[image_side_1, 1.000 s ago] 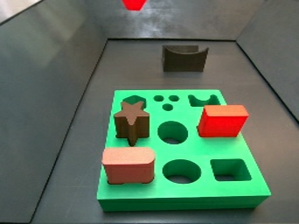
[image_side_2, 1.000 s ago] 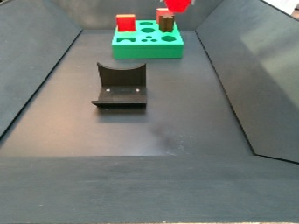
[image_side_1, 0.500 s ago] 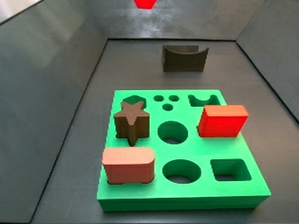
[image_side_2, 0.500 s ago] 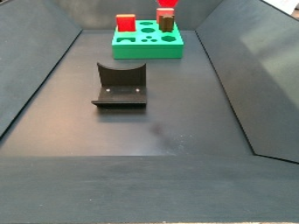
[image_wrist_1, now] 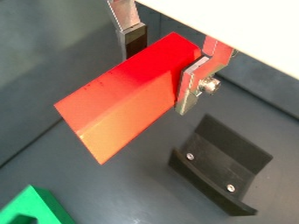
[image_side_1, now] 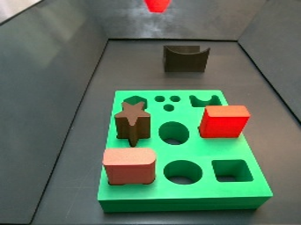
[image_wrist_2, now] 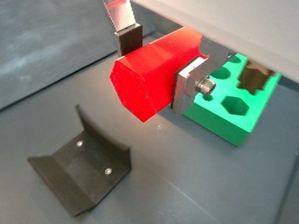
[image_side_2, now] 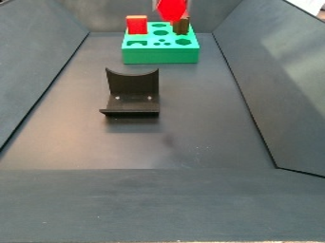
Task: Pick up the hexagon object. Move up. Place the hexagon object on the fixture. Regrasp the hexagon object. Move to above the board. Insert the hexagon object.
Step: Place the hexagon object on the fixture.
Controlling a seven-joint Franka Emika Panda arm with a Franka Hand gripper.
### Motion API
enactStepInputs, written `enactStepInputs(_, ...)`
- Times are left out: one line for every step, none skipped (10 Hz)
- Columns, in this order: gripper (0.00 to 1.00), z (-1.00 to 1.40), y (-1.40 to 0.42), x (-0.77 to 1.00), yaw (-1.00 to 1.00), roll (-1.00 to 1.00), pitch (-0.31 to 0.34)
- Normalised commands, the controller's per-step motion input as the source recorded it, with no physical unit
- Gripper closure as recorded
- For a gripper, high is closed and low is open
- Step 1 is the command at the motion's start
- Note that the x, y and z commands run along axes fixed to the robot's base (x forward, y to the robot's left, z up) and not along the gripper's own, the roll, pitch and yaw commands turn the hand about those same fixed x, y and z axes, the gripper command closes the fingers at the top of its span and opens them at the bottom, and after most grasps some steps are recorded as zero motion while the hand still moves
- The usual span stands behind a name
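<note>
The gripper (image_wrist_1: pixel 163 63) is clamped on the hexagon object (image_wrist_1: pixel 126 108), a bright red hexagonal bar, with 1 silver finger (image_wrist_1: pixel 193 83) pressed against one flat side and the other finger (image_wrist_1: pixel 131 33) with its dark pad against the opposite side. In both wrist views the bar hangs in the air, clear of the dark floor, its free end sticking out well past the fingers (image_wrist_2: pixel 191 81). The same gripper (image_wrist_2: pixel 158 57) shows the hexagonal end face of the hexagon object (image_wrist_2: pixel 146 74) turned sideways.

In a wrist view the fixture (image_wrist_1: pixel 222 164), a dark bracket with 2 screws, stands on the floor beneath and beside the bar, not touching it. The fixture (image_wrist_2: pixel 79 171) is also apart from the bar in the other wrist picture, and a corner of the green board (image_wrist_2: pixel 237 102) lies just beyond the gripper.

In a side view only the red tip of the hexagon object (image_side_1: pixel 156 5) shows at the top edge, high above the fixture (image_side_1: pixel 185 58) and well apart from the board (image_side_1: pixel 177 163). On the board sit a red cube (image_side_1: pixel 223 121), a dark brown star block (image_side_1: pixel 133 119) and a salmon-pink rounded block (image_side_1: pixel 128 166). The opposite side view puts the hexagon object (image_side_2: pixel 170 9) above the far end, over the board (image_side_2: pixel 160 46), with the fixture (image_side_2: pixel 129 92) nearer.
</note>
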Motion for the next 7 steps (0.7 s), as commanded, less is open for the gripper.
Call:
enactStepInputs(1.00,-0.24,0.84,1.00,0.18,-1.00,0.116)
enactStepInputs(1.00,-0.21,0.79,1.00,0.17,-1.00,0.138)
enactStepInputs(1.00,-0.15,0.67,1.00,0.13,-1.00,0.189)
enactStepInputs(1.00,-0.10,0.49,0.89,0.09,-1.00,0.228)
enactStepInputs(1.00,-0.06,0.26,0.75,0.02,-0.78,0.216)
enactStepInputs(1.00,-0.04,0.16,0.68,-0.02,-0.66,0.203)
enactStepInputs(1.00,-0.02,0.09,0.53,-0.06,-0.39,0.165)
